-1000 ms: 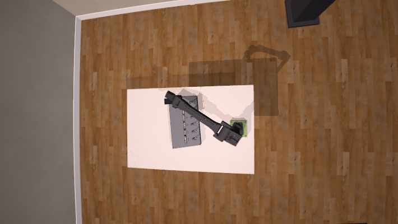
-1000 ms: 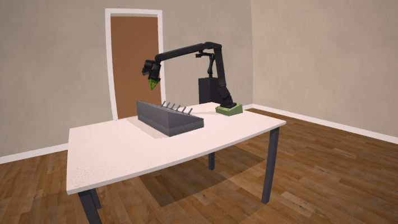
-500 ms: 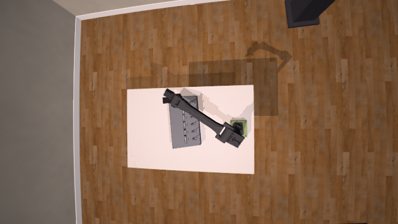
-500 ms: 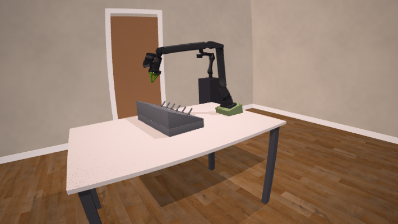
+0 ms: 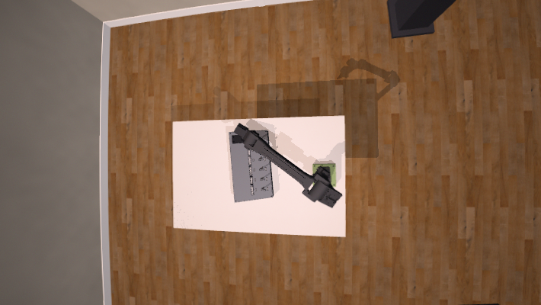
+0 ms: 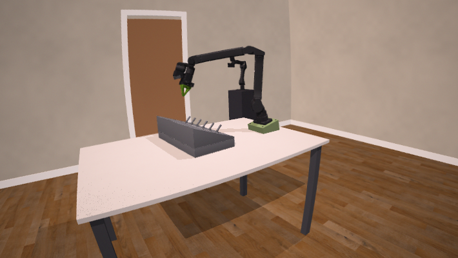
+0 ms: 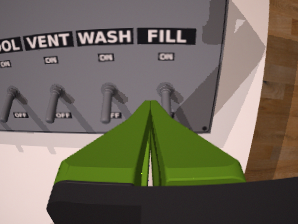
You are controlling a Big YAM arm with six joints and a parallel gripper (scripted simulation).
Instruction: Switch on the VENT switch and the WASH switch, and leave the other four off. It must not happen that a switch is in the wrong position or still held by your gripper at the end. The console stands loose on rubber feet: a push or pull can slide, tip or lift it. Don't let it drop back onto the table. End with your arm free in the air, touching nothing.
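Matt grey console [image 5: 241,171] [image 6: 177,137] [image 7: 100,15], smooth-looking

My arm [image 5: 283,164] [image 6: 222,55] is near-black all over, with long, slim links and chunky rounded joints. From above I make out a narrow groove down the long link. A boxy dark block juts beside the wrist [image 6: 189,74]. The hand [image 5: 237,138] [image 6: 184,95] [image 7: 150,110] has bright green fingers, wedge-shaped, tapering to narrow tips, with cut-out sides, on a black body [image 7: 150,205]. I see the base [image 6: 264,126] as a pale green block with small dark dots at its corners.
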